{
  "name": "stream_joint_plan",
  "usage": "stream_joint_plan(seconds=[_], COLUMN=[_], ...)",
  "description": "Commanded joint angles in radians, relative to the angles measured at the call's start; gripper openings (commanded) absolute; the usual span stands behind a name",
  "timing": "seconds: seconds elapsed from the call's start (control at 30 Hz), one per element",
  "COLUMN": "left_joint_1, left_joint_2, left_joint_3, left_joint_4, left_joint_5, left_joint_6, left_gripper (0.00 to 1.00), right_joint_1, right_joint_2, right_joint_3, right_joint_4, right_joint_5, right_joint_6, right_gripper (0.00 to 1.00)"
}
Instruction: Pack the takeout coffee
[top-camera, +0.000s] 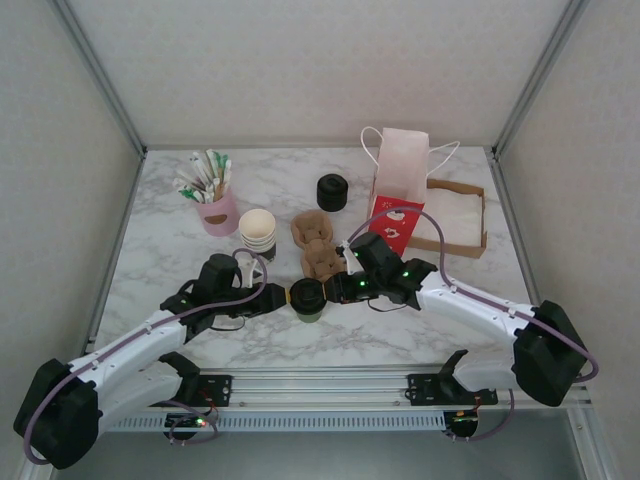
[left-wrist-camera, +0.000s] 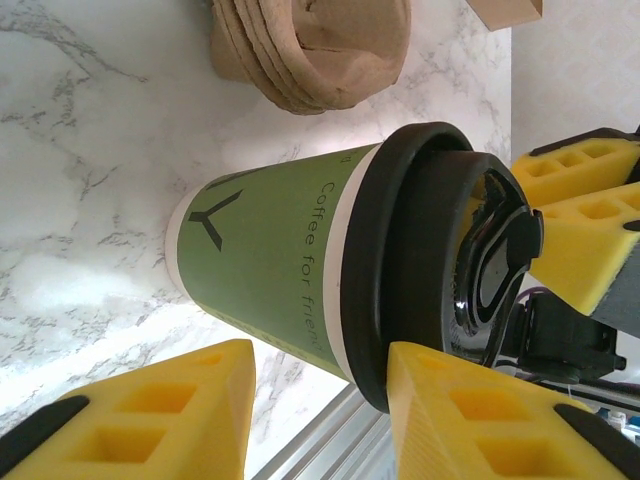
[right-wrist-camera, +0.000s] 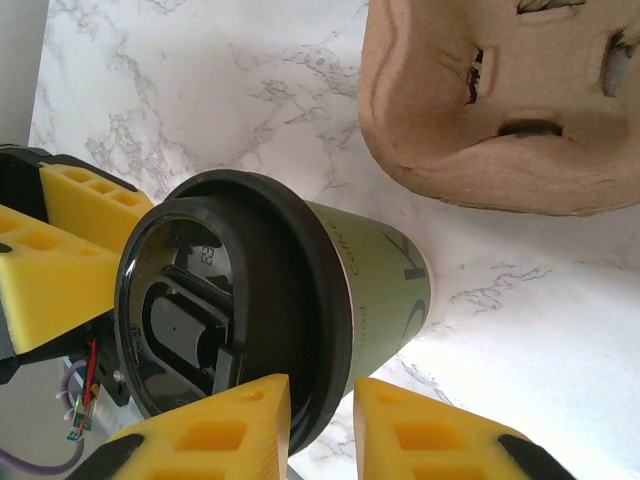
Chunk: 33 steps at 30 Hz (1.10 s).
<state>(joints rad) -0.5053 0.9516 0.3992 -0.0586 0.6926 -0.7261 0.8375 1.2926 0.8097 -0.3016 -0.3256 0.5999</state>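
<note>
Green cup (top-camera: 308, 305), black lid (top-camera: 307, 293) on, stands on table (top-camera: 330, 345), cardboard carrier (top-camera: 318, 248) just behind it. Jaws of left gripper (top-camera: 282, 298) apart beside cup; right gripper (top-camera: 332, 290) at lid rim, can't tell if pinching

Top cam high behind arm bases, looking down on whole table (top-camera: 150, 260), wrist cams v. close, facing each other from opp. sides — both share lidded cup (left-wrist-camera: 280, 260) & carrier (right-wrist-camera: 480, 110).

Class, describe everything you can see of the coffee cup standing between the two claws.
The cup is green paper with dark lettering and a white band under its black plastic lid, which is seated on. It stands upright on the marble table, near a brown carrier, flanked by the left claw and right claw; contact unclear.
</note>
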Motion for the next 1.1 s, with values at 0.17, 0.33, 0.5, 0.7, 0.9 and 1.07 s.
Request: stream_joint_plan(seconds=[0.17,0.33,0.5,0.7,0.9,1.07], left_joint_1=[-0.009,-0.009,-0.009,-0.009,-0.009,-0.009], left_joint_2=[0.017,0.019,0.013,-0.017,-0.053,-0.059], left_joint_3=[-0.037,-0.046,-0.051,-0.045,-0.037,-0.037], left_joint_4=[0.024,0.027,0.025,0.019,-0.020,-0.029], left_joint_5=[0.012,0.013,0.015,0.025,0.018,0.012], left_joint_6=[0.016,0.017,0.016,-0.003,-0.003,-0.001], left_gripper=[0.38,0.37,0.37,0.38,0.41,0.42], right_joint_1=[-0.005,-0.006,-0.005,-0.005,-0.008,-0.017], right_joint_2=[0.033,0.048,0.058,0.063,0.096,0.127], right_joint_3=[-0.022,-0.026,-0.029,-0.004,0.040,0.075], right_joint_4=[0.021,0.014,0.011,0.001,-0.002,-0.006], right_joint_5=[-0.018,-0.009,-0.002,0.000,0.013,0.006], right_joint_6=[0.012,0.013,0.013,0.000,-0.023,-0.042], right_gripper=[0.23,0.23,0.23,0.29,0.33,0.38])
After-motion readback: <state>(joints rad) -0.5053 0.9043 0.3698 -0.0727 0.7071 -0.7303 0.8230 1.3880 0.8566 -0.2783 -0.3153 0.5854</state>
